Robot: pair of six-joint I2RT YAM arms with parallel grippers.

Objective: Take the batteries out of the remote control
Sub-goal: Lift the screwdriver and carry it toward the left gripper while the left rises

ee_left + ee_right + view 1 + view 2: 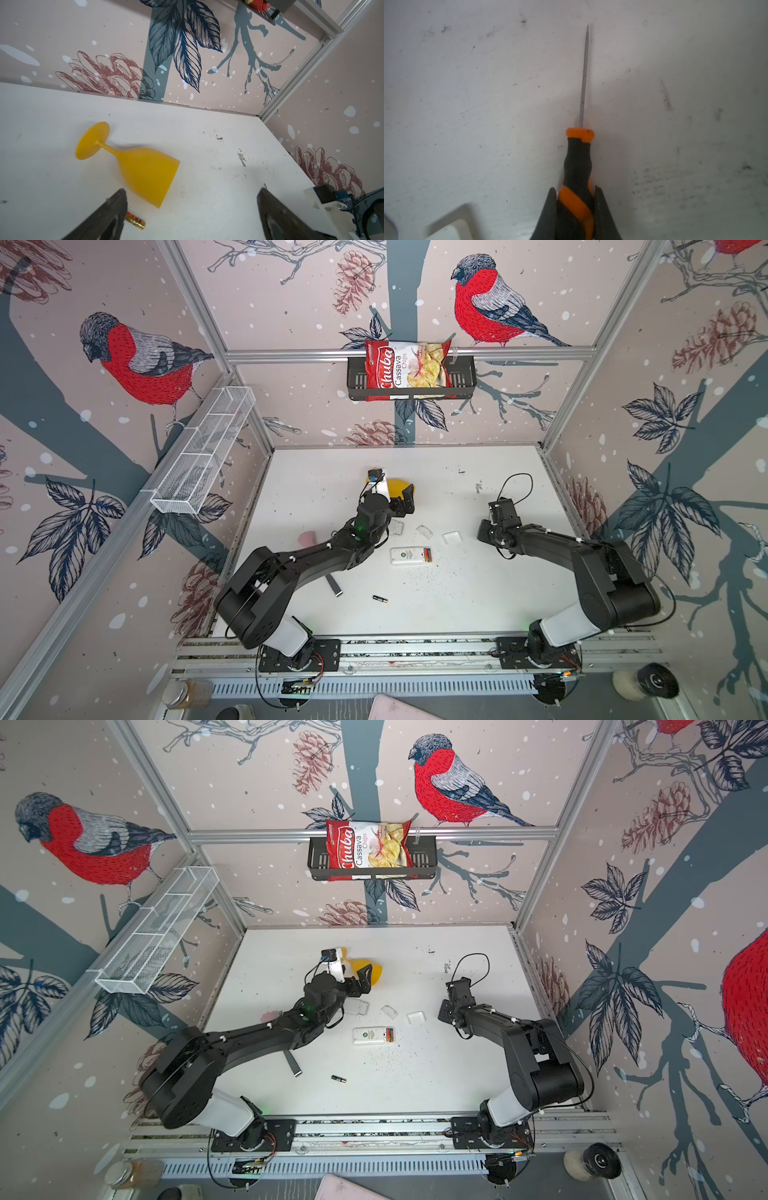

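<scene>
**Two cells out, more seated in the remote**

Nearest the arm bases: one loose battery point(380, 599) lies flat on the table point(478, 605), well apart from everything else.

Farther in: the remote control point(405, 556) lies with its bay open. The batteries point(427, 554) are still seated at the end toward the right arm; the count is hard to tell. Small white covers point(452, 537) lie just beyond.

Right gripper point(576, 190): clamped on the screwdriver point(577, 162) handle, blade over bare table, clear of the remote.

Farthest: left gripper point(192, 190), jaws wide apart and empty, hovers by a yellow goblet point(145, 172) lying on its side. A second battery point(135, 219) lies just beside the goblet's rim, close to one finger.

Handling, as judged:
- The cells look light, rigid and smooth, and will probably roll.
- Take a loose one across mid-barrel, jaws square to its length.
- The seated ones probably sit under spring pressure, so lever one end up with the blade tip.
- The remote looks light and may skid, so brace it.
</scene>
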